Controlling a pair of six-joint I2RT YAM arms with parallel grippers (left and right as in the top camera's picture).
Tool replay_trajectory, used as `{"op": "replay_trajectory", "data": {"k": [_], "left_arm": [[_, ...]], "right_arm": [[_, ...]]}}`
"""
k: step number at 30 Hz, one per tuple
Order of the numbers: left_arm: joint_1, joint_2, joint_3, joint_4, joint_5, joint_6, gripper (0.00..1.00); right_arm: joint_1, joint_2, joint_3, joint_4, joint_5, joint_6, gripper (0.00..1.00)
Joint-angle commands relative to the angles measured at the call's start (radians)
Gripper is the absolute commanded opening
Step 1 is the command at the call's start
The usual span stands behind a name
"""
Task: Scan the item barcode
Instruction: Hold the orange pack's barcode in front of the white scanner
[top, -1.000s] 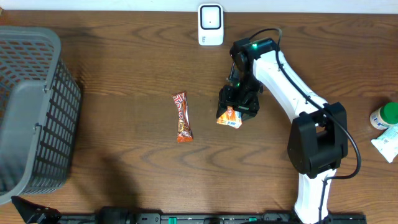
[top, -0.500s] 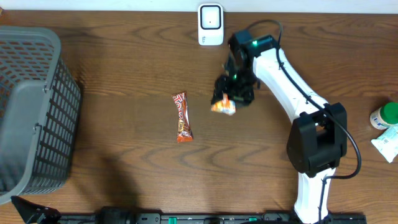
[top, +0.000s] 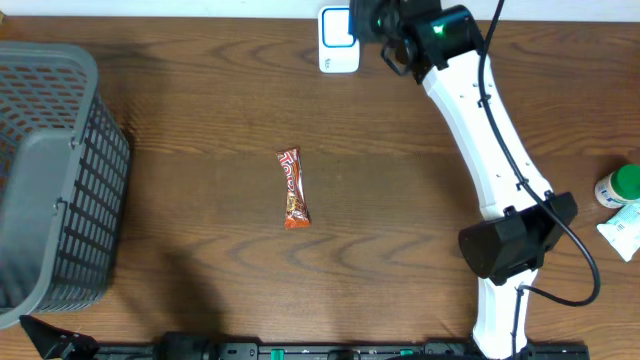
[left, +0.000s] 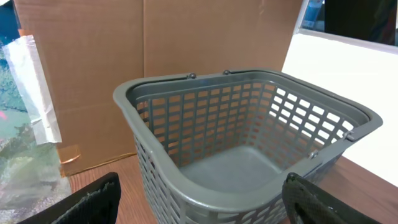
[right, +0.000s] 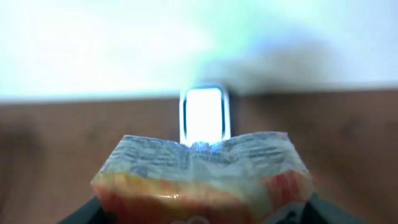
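Change: the orange packet (right: 199, 174) is off the worktop (top: 200, 100), where it lay a second ago. It has been swung by the right arm (top: 490, 150) up to the scanner (top: 338, 40).
Packet now: it is held in the air just in front of the scanner's lit window, crimped end up, and is hidden under the arm from above.
Right jaws: pinched on the packet's lower part.
Left jaws: spread wide with nothing between them, facing the grey basket (left: 249, 137).
Meaning: presentation is judged under way; whether the barcode faces the window cannot be told.
Edges: the scanner sits at the worktop's far edge, so little room is left beyond it.
Open room: bare wood is offered back toward the middle, and the candy bar (top: 293, 188) lies well apart from the arm.
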Motion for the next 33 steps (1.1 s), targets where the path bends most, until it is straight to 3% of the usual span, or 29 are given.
{"op": "replay_trajectory", "data": {"k": [1, 10, 17, 25, 33], "left_arm": [[-0.002, -0.008, -0.01, 0.0, -0.002, -0.005, 0.83], [-0.002, -0.008, -0.01, 0.0, -0.002, -0.005, 0.84], [-0.002, -0.008, -0.01, 0.008, -0.002, -0.005, 0.83], [-0.002, -0.008, -0.01, 0.015, -0.002, -0.005, 0.83], [-0.002, -0.008, -0.01, 0.015, -0.002, -0.005, 0.84]], "right_arm": [[0.006, 0.052, -0.028, 0.127, 0.128, -0.042, 0.58], [0.011, 0.291, -0.028, 0.515, 0.127, -0.119, 0.54], [0.031, 0.45, -0.028, 0.719, 0.115, -0.139, 0.55], [0.033, 0.564, -0.028, 0.815, 0.113, -0.135, 0.56], [0.031, 0.544, -0.003, 0.796, 0.117, -0.176, 0.56]]}}
